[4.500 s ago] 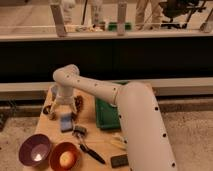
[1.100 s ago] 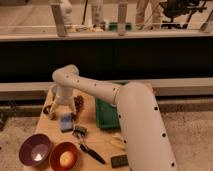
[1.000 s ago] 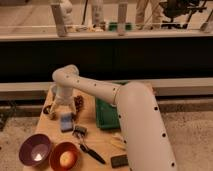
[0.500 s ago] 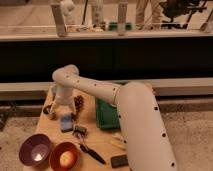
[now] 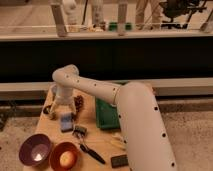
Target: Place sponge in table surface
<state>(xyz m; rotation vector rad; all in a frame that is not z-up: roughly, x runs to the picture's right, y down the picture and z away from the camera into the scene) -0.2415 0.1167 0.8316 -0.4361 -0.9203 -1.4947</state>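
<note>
Nothing has visibly moved since the earlier frames; the arm holds the same pose. Nearest, a purple bowl (image 5: 34, 149) and an orange bowl (image 5: 64, 158) crowd the front edge of the tabletop (image 5: 95, 134). Behind them the sponge (image 5: 66, 121) lies flat: likely soft, light, best pinched across its short sides. The claw (image 5: 60, 106) hangs just beyond it; I cannot tell whether it is open. The green tray (image 5: 106, 116) limits room rightward.

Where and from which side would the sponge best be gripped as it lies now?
Probably from above, across its two long edges. The sponge lies flat on the table surface, a small soft rectangle with its top face bare. The hand sits just behind it, so a straight descent looks simplest.
</note>
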